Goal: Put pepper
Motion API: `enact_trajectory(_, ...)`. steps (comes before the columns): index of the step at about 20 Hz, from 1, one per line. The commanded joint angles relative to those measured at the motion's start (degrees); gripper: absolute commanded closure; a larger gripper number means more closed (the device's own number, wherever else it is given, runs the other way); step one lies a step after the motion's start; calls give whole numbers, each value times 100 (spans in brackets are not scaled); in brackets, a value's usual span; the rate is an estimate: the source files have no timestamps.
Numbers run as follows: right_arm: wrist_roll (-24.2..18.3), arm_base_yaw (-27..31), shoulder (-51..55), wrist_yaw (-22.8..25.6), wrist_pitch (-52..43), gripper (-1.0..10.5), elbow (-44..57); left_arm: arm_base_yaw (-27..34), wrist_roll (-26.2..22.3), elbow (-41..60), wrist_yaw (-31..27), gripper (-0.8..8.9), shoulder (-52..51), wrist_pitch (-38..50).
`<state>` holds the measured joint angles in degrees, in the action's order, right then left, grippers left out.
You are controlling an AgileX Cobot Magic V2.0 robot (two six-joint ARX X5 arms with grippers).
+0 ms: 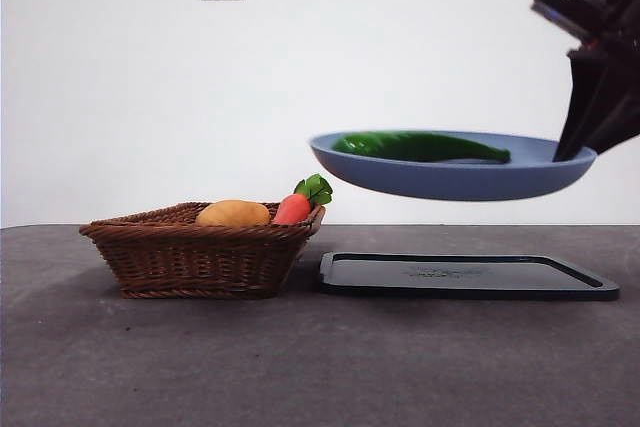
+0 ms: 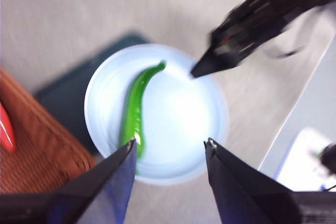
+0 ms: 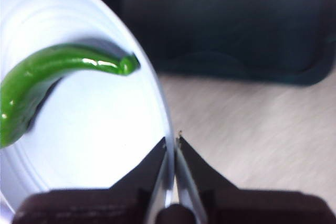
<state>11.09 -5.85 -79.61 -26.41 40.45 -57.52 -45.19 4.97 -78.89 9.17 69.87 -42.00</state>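
The pepper (image 1: 420, 147), long, glossy and dark green, lies in a blue plate (image 1: 450, 179) that hangs level above the table. My right gripper (image 1: 575, 152) is shut on the plate's right rim, and the right wrist view shows its jaws (image 3: 172, 139) pinching that rim (image 3: 169, 129) with the pepper (image 3: 58, 72) close by. Higher up, my left gripper (image 2: 170, 148) is open and holds nothing. It looks down on the plate (image 2: 178, 119) and the pepper (image 2: 134, 108), and the front view does not show it.
A brown wicker basket (image 1: 200, 247) stands at the left with a tan potato (image 1: 233, 213) and a carrot (image 1: 295, 207) in it. A flat black tray (image 1: 465, 275) lies on the table under the plate.
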Motion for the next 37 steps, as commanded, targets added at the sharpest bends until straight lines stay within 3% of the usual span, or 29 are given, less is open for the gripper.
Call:
enact_trajectory(1, 131, 179, -444, -26, -197, 944, -166, -59, -52, -109, 13, 577, -391, -59)
enact_trajectory(10, 177, 516, -2568, -24, -356, 944, -1641, -59, -2, -109, 11, 577, -1335, -638)
enact_trajectory(17, 238, 516, -3200, 46, -555, 944, -1965, -59, -2, -109, -15, 577, -1327, -734)
enact_trajectory(19, 232, 514, -3215, 275, -546, 944, -1965, -59, -2, -109, -15, 577, -1327, -734)
enact_trajectory(24, 192, 509, -3215, 275, -507, 935, -1965, -59, 0, -109, -13, 577, -1327, -739)
enact_trajectory(28, 192, 507, -3213, 275, -505, 788, -1965, -59, -2, -109, -15, 578, -1327, -739)
enact_trajectory(30, 192, 555, -3145, 275, -474, 787, -1965, -59, -2, -109, -15, 577, -1327, -752)
enact_trajectory(37, -240, 688, -1458, 269, 256, 788, -1965, -59, -9, -109, -15, 581, -1327, -916)
